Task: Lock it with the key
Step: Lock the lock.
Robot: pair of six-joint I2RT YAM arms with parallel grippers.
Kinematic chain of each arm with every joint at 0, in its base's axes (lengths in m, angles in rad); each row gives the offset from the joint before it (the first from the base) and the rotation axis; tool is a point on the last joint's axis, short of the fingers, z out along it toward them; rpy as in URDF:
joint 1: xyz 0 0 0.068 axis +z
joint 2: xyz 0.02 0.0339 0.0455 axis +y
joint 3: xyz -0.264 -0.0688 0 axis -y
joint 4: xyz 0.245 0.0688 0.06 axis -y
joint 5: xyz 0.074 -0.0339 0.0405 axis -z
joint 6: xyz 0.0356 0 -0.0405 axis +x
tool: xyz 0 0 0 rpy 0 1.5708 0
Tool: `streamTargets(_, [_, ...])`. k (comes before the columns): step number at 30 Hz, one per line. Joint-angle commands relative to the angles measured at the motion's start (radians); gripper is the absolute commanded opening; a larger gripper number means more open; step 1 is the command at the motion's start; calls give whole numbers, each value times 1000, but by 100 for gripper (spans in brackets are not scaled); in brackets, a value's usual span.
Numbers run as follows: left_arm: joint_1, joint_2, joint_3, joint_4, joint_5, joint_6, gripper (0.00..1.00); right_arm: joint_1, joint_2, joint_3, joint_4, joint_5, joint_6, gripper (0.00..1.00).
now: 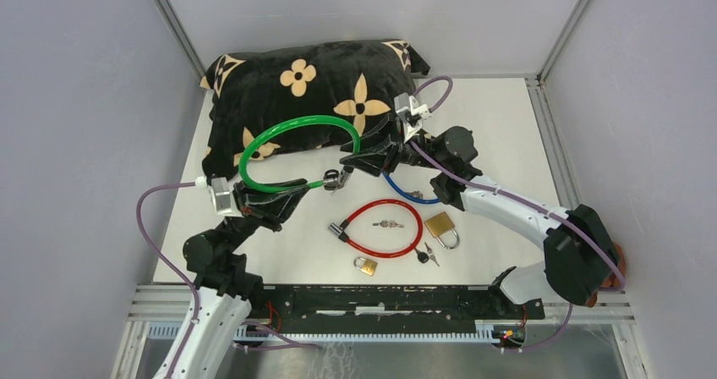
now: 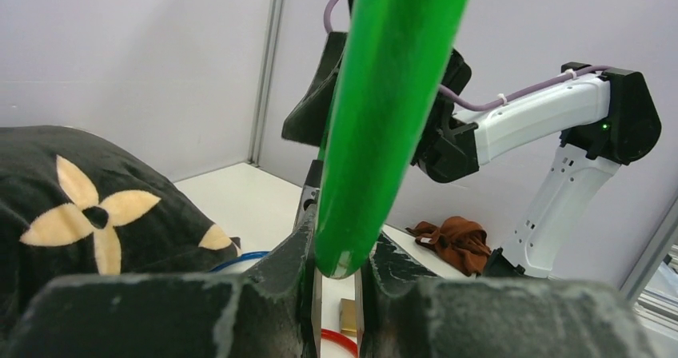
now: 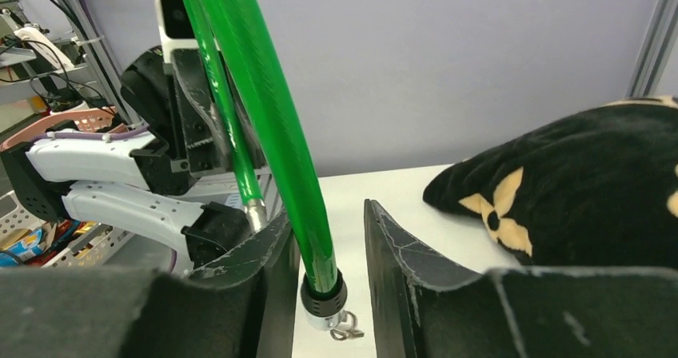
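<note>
A green cable lock [image 1: 287, 123] arcs over the white table in front of the pillow. My left gripper [image 1: 309, 186] is shut on the cable near its metal pin end; in the left wrist view the green cable [image 2: 376, 134] is pinched between the fingers [image 2: 340, 270]. My right gripper [image 1: 347, 161] is open, its fingers either side of the cable's other end [image 3: 288, 134]. That end carries the black-and-silver lock barrel [image 3: 324, 298] with a small key [image 3: 345, 330] hanging from it. The pin end [image 3: 254, 210] shows just behind it.
A black flowered pillow [image 1: 296, 91] lies at the back. A red cable lock [image 1: 380, 203] with keys [image 1: 388, 224], a large brass padlock [image 1: 440, 225], a small one [image 1: 365, 266], a black key [image 1: 425, 255] and a blue cable [image 1: 406, 194] lie in front.
</note>
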Motion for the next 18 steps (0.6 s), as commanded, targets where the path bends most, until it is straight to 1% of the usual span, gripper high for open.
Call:
streamTargets(1, [13,-25,17,64,-35,-17,2,14,20,6,88,21,13,40])
streamTargets(4, [16,-31,7,51,-39,-12,2,17,29,0,76,18,4,44])
streamTargets(5, [17,-32,5,42,-41,-7,2,16,28,-2,74,12,0,41])
streamTargets(7, [17,-38,0,14,-43,8,2,17,30,5,70,-11,-3,17])
streamTargets(8, [17,-40,0,-5,-47,15,2,19,31,15,64,-23,-3,8])
streamTargets(9, [18,-38,0,-20,-49,19,2,22,31,25,55,-35,-9,2])
streamTargets(10, [17,-36,-2,-26,-47,20,2,30,31,33,47,-44,-19,0])
streamTargets(15, [17,-7,-8,-29,-27,-22,2,104,29,97,-69,-50,-164,0])
streamTargets(18, [15,-1,-5,-29,2,-45,2,115,24,104,-76,-29,-194,0])
